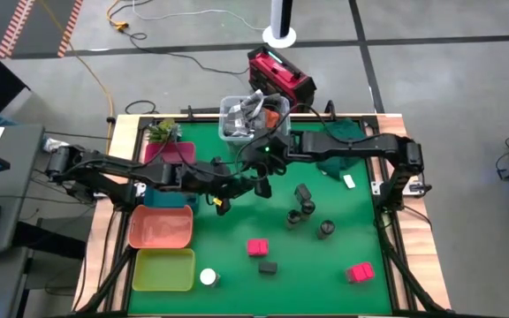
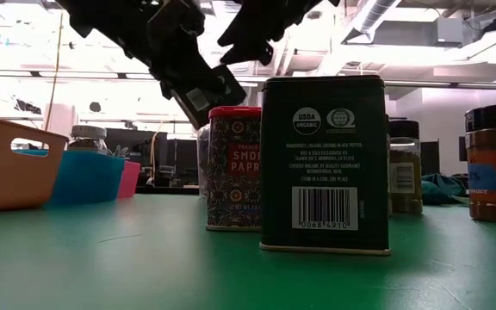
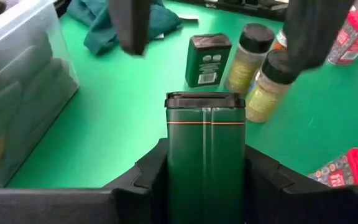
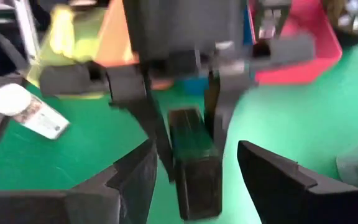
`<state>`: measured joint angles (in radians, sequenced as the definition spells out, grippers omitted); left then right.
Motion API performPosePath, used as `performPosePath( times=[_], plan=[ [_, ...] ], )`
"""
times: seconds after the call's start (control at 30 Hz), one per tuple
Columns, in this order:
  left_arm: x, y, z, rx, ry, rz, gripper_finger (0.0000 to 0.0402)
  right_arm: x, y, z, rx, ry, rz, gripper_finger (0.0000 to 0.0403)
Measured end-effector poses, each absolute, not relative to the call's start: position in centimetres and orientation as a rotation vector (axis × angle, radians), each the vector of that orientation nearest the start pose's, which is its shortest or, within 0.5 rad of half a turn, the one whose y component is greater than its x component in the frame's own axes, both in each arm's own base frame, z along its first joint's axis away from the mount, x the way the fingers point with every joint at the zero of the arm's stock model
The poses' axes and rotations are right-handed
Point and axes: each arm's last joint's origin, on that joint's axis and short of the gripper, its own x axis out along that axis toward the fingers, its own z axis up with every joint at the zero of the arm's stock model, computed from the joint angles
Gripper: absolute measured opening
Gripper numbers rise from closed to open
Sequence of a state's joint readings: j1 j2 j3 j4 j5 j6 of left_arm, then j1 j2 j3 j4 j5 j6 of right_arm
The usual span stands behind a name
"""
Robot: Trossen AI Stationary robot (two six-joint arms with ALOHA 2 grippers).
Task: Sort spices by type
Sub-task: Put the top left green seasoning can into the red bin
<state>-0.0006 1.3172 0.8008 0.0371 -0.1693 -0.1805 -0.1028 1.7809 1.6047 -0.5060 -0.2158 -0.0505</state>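
My left gripper point(image 1: 224, 201) is over the table's middle, shut on a black rectangular box point(image 3: 205, 155). My right gripper point(image 1: 262, 181) hovers just beyond it, open. In the right wrist view its fingers point(image 4: 135, 180) stand on either side of that box point(image 4: 194, 168) with gaps showing. Several dark grey jars point(image 1: 307, 209) stand right of centre. Two pink-red boxes point(image 1: 256, 247) point(image 1: 359, 272), another black box point(image 1: 268, 266) and a white-topped jar point(image 1: 208, 277) are near the near edge. My left gripper pinches the black box between its two fingers point(image 3: 151, 180), on two opposite long sides of the body point(image 3: 179, 168). The box lies along the fingers, its lid end point(image 3: 205, 99) pointing away from the wrist. It is tilted and lifted clear of the table point(image 2: 205, 90).
Pink point(image 1: 170, 152), blue point(image 1: 162, 196), orange point(image 1: 160, 227) and yellow-green point(image 1: 163, 269) trays line the left side. A clear bin point(image 1: 253, 117) sits at the far edge, with a teal cloth point(image 1: 343, 159) to its right. Green mat shows between the trays and the jars.
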Motion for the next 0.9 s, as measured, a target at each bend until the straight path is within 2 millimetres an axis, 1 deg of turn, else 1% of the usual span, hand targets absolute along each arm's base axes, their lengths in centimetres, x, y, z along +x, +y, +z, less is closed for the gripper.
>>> performPosePath(
  times=[0.17, 0.37, 0.5, 0.6, 0.7, 0.8, 0.9],
  plan=[
    [28.1, 0.5, 24.6, -0.134, 0.47, 0.215, 0.0139, 39.9, -3.4, 32.1, 0.057, 0.691, 0.135, 0.026],
    [28.0, 0.6, 24.4, -0.172, 0.489, 0.231, 0.0139, 39.4, -3.6, 31.6, 0.068, 0.756, 0.129, 0.026],
    [27.2, 1.0, 24.7, -0.218, 0.517, 0.256, 0.0139, 39.2, -4.2, 31.4, 0.072, 0.778, 0.108, 0.026],
    [25.9, 1.5, 25.5, -0.218, 0.531, 0.299, 0.0139, 39.2, -4.8, 31.4, 0.075, 0.781, 0.088, 0.026],
    [24.3, 2.0, 26.6, -0.208, 0.518, 0.377, 0.0139, 39.2, -5.1, 31.4, 0.069, 0.775, 0.061, 0.026],
    [22.7, 2.2, 27.4, -0.203, 0.472, 0.425, 0.0139, 39.4, -5.1, 31.6, 0.064, 0.752, 0.056, 0.026],
    [21.1, 2.1, 27.3, -0.211, 0.431, 0.43, 0.0139, 39.4, -5.1, 31.6, 0.064, 0.747, 0.064, 0.026]
  ],
)
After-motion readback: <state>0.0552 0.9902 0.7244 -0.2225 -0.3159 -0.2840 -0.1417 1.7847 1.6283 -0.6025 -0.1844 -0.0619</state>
